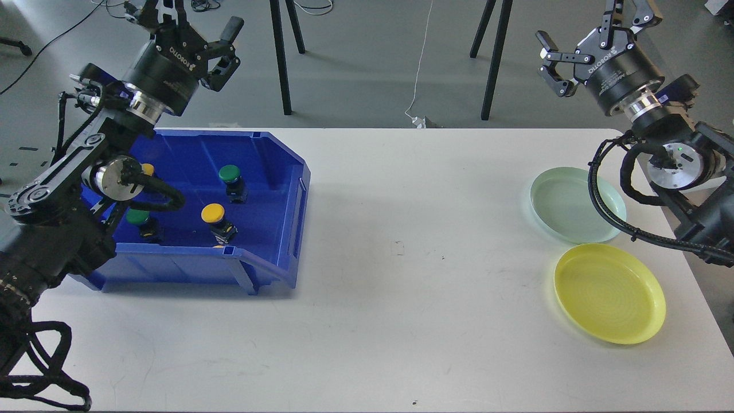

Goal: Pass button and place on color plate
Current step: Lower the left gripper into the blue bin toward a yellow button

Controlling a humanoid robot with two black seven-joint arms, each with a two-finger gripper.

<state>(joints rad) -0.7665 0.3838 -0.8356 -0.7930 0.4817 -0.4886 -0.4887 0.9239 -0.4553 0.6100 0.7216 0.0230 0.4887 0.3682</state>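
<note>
On the white tabletop (401,298), the yellow plate (609,292) lies near the right front corner and the pale green plate (573,203) just behind it. At the left edge the blue bin (275,229) holds green and yellow buttons (213,214). Farther back, the left gripper (198,26) and the right gripper (596,26) hang above the table, both spread apart and empty.

White "ROBOTIQ" lettering runs across my left gripper (192,26) body; my right gripper (596,34) carries the same brand, plus smaller print apparently too fine to read.
</note>
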